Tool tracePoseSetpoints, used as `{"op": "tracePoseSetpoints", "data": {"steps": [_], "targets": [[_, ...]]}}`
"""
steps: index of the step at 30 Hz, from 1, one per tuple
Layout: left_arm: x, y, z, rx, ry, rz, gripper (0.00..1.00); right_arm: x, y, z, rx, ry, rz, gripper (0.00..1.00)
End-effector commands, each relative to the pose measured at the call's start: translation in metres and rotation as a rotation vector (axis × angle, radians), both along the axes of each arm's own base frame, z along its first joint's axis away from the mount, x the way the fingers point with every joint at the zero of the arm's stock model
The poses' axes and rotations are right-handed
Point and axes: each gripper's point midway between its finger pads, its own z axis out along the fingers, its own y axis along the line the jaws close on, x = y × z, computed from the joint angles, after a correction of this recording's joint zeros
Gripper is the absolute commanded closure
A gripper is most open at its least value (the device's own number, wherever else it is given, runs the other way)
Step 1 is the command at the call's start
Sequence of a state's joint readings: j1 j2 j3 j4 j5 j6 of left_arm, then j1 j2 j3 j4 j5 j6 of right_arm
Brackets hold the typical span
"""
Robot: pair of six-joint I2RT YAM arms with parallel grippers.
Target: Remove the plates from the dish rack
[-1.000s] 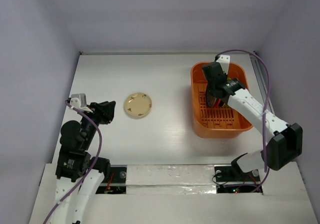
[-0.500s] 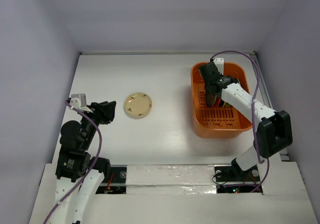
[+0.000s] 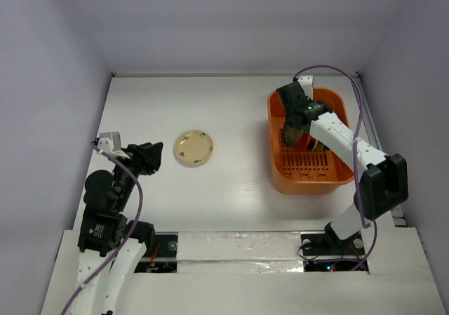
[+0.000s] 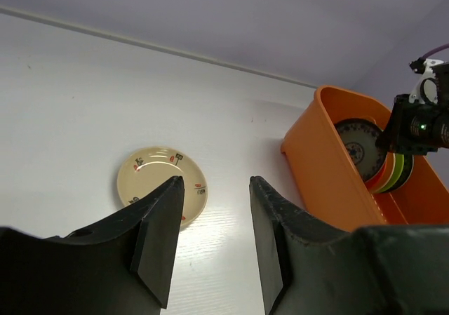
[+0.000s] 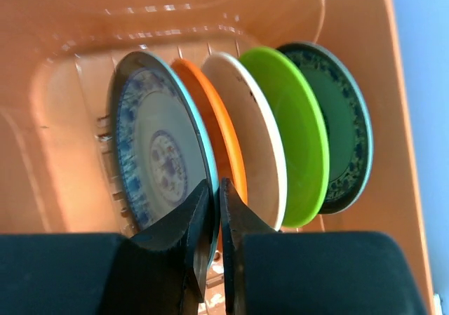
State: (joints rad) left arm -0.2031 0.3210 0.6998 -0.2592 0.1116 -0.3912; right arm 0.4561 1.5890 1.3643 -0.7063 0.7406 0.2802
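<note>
One white table (image 3: 238, 104) carries everything. At its right side sits the orange dish rack (image 3: 309, 183), a stiff plastic tub light enough, I judge, to shift if a plate drags on its ribbed floor. Five plates stand on edge inside it, packed close. Front to back in the right wrist view they are the blue-patterned plate (image 5: 158, 153), an orange plate (image 5: 221, 125), a white plate (image 5: 256, 139), a green plate (image 5: 298, 132) and a dark green plate (image 5: 344, 132). A sixth, the cream plate (image 3: 193, 148), lies flat on the table well apart from the rack, toward the left. All look rigid, glossy and thin. That probably makes them light but slippery, and likely to chip or clatter if knocked against a neighbour. The exposed rim is the only sensible hold, and a plate should come straight up out of its slot. The right tool (image 5: 215, 189) is narrowed to a slit around the near rim of the blue-patterned plate and appears to pinch it, with the orange plate just beside the outer finger. The left tool (image 4: 216, 189) hangs over the table near the cream plate, its jaws moderately apart and holding nothing.
</note>
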Motion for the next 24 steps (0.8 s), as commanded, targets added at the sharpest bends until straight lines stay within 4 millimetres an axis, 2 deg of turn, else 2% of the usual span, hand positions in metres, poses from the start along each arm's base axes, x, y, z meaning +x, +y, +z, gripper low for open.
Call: {"op": "tracePoseSetpoints", "data": {"steps": [1,3,10,11,15,17,18,19,20,21,22,23,24], "targets": [[-0.001,-0.002,0.011,-0.007,-0.048,-0.012,0.61,0.001,-0.001,0.064,0.015,-0.152,-0.01,0.96],[-0.001,-0.002,0.012,-0.007,-0.049,-0.01,0.61,-0.003,-0.001,0.077,0.016,-0.176,-0.007,0.96],[0.0,0.0,0.011,-0.006,-0.047,-0.001,0.6,-0.028,-0.006,0.141,0.031,-0.28,-0.003,1.0],[0.0,0.0,0.011,-0.008,-0.047,-0.003,0.6,-0.033,-0.005,0.159,0.051,-0.322,0.001,1.0],[0.0,-0.001,0.011,-0.008,-0.047,-0.006,0.6,-0.051,0.002,0.199,0.123,-0.424,0.026,1.0],[0.0,-0.001,0.011,-0.008,-0.047,-0.009,0.6,-0.052,0.028,0.21,0.199,-0.475,0.096,1.0],[0.0,-0.002,0.011,-0.006,-0.048,-0.01,0.6,-0.05,0.061,0.212,0.289,-0.499,0.186,1.0],[0.0,-0.002,0.011,-0.008,-0.046,-0.012,0.6,-0.044,0.074,0.21,0.331,-0.505,0.225,1.0],[0.001,0.0,0.011,-0.007,-0.046,-0.001,0.6,-0.044,0.1,0.206,0.382,-0.499,0.292,1.0],[0.002,0.0,0.011,-0.007,-0.046,0.0,0.6,-0.044,0.132,0.192,0.471,-0.462,0.386,1.0],[0.002,0.0,0.01,-0.005,-0.043,0.0,0.6,-0.034,0.164,0.19,0.551,-0.482,0.449,1.0],[0.002,0.001,0.01,-0.005,-0.042,0.003,0.6,-0.041,0.201,0.181,0.646,-0.438,0.539,1.0],[0.003,0.001,0.01,-0.004,-0.039,0.006,0.6,-0.04,0.222,0.179,0.694,-0.434,0.575,1.0]]}}
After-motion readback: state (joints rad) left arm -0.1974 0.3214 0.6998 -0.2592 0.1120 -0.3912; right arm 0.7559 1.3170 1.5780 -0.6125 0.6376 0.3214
